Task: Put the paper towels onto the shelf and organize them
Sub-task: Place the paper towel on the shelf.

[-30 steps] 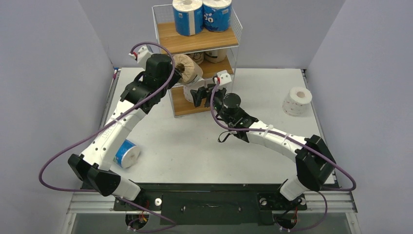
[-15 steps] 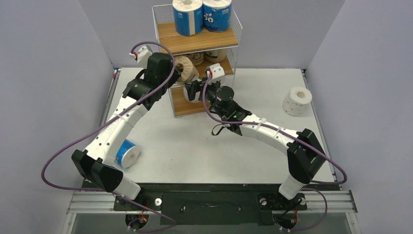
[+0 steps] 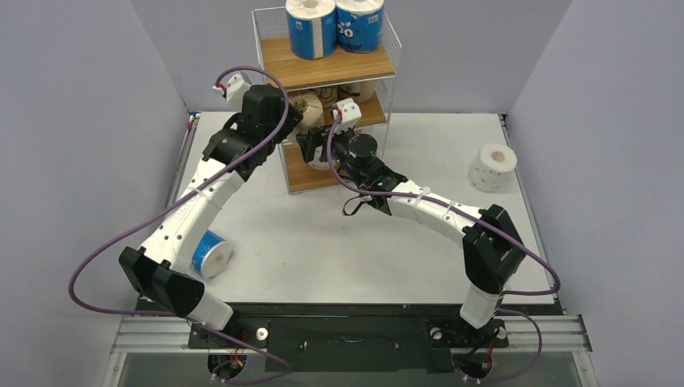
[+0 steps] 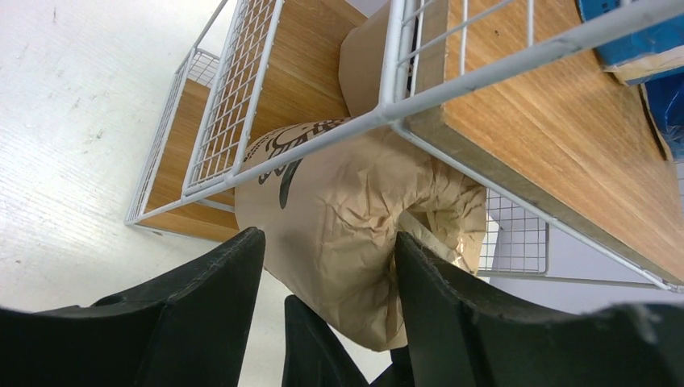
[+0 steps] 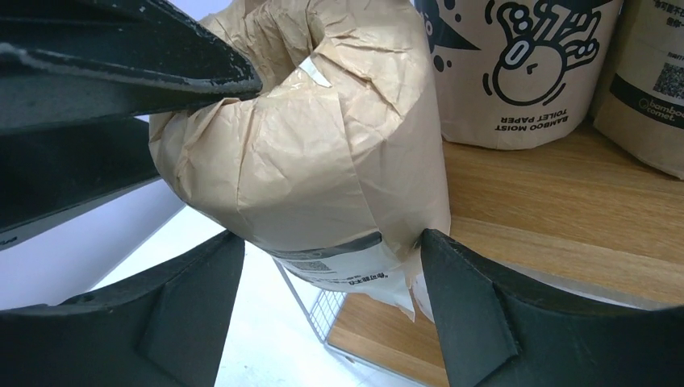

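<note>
Tan paper towel roll (image 4: 355,201) being released by left gripper (image 4: 327,242) at shelf (image 5: 524,193) mid-tier edge (right gripper (image 5: 331,242) straddling, grip unclear): slide inward next.

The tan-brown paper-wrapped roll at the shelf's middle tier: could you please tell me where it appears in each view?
Top external: the tan-brown paper-wrapped roll is upper centre, at the middle tier's left end.
Left wrist: centre, between the fingers of the left gripper.
Right wrist: centre-left, between the fingers of the right gripper.
Shared landmark: the light brown wooden boards of the white wire shelf.
</note>
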`<state>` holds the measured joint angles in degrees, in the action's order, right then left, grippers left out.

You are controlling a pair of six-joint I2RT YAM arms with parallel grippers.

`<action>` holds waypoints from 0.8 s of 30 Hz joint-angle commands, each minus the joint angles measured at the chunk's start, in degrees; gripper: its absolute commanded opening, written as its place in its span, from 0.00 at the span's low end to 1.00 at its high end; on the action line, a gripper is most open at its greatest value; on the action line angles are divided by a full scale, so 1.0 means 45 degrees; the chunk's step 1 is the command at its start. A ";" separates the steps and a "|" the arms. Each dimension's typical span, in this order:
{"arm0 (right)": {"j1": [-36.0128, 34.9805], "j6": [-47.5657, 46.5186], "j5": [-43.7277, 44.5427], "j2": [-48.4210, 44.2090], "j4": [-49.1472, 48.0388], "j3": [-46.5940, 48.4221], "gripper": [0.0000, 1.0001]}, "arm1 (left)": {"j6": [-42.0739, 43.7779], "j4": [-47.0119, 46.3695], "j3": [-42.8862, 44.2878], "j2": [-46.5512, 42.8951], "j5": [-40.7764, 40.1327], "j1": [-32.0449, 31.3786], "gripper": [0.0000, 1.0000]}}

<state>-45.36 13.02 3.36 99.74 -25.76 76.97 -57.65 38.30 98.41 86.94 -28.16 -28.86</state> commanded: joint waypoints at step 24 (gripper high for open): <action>0.0647 0.1348 -0.0629 0.1237 0.0333 0.2207 0.74 | 0.1142 -0.1400 -0.1804 -0.3461 0.0654 0.0033 0.84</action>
<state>-42.72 18.17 1.02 104.73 -23.90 84.42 -54.41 35.20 92.09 75.16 -25.93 -28.73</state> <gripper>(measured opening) 0.747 0.832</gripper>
